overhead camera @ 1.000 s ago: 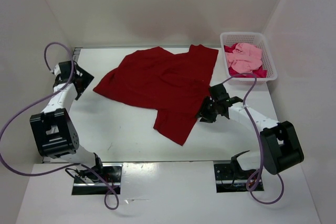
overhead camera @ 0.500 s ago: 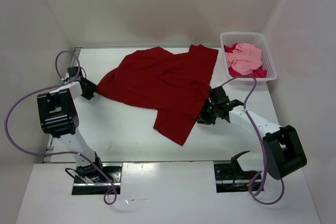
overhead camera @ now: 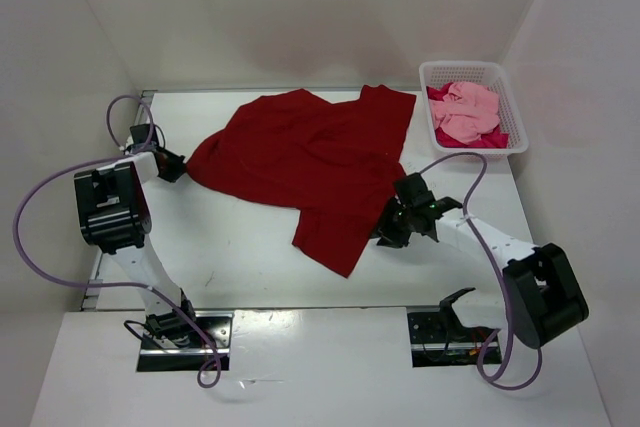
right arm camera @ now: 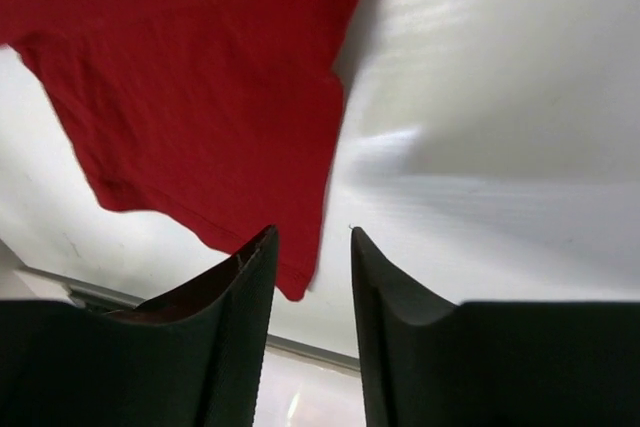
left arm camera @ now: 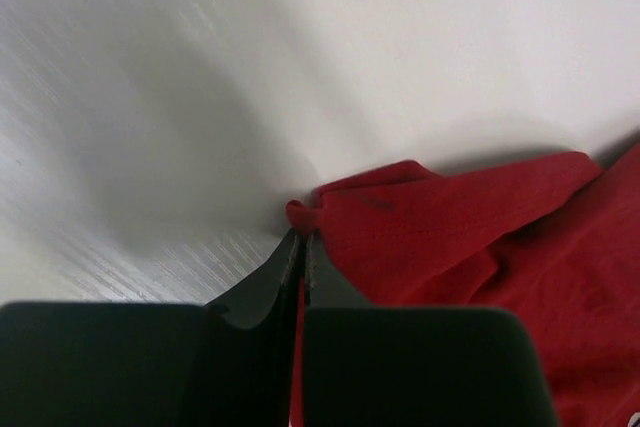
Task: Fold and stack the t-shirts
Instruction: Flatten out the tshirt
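Cloth covers much of the far half of the desk [overhead camera: 240, 247]: a dark red shirt [overhead camera: 310, 162] lies spread and rumpled, its widest part toward the far edge and a narrower flap trailing toward the near edge around the middle. At the left edge, toward the far left corner, the left pincer [overhead camera: 178, 167] is down at the shirt's leftmost tip, and seen from its own wrist camera the two fingers are pressed together with a thin fold of red cloth pinched between them, the bunched tip showing just past them. On the right side the right pincer [overhead camera: 385, 232] sits low just beside the right edge of the trailing flap; its fingers [right arm camera: 240, 327] stand apart with nothing between them, bare desk showing in the gap and the flap's corner lying in front of the left finger. In the far right corner a white mesh basket [overhead camera: 470, 66] holds a crumpled pink shirt [overhead camera: 465, 110] on top of a crimson shirt [overhead camera: 493, 137], of which only bits show at the edges.
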You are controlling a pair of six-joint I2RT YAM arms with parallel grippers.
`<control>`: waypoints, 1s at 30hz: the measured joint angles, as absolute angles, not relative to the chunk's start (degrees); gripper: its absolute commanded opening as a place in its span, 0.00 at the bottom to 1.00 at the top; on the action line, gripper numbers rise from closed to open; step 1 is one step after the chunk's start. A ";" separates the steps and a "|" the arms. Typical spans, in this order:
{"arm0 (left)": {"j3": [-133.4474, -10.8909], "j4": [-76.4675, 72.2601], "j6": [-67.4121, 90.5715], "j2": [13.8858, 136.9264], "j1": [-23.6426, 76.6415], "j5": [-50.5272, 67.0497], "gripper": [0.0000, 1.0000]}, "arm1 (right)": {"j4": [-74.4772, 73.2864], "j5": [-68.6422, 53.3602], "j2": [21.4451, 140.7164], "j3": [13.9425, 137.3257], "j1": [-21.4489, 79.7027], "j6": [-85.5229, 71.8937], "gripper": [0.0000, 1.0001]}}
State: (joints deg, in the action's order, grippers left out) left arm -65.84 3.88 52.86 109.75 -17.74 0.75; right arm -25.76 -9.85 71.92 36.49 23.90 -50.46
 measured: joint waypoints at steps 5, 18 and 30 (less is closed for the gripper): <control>-65.10 4.03 52.53 107.18 -17.74 0.80 0.00 | -25.12 -10.20 74.89 35.46 30.24 -52.77 0.47; -62.35 5.50 46.54 98.50 -16.25 0.25 0.00 | -18.31 -15.57 79.20 32.27 39.03 -60.66 0.41; -60.93 8.19 46.48 97.25 -12.56 0.30 0.00 | -16.82 -13.50 80.01 32.60 39.62 -64.27 0.00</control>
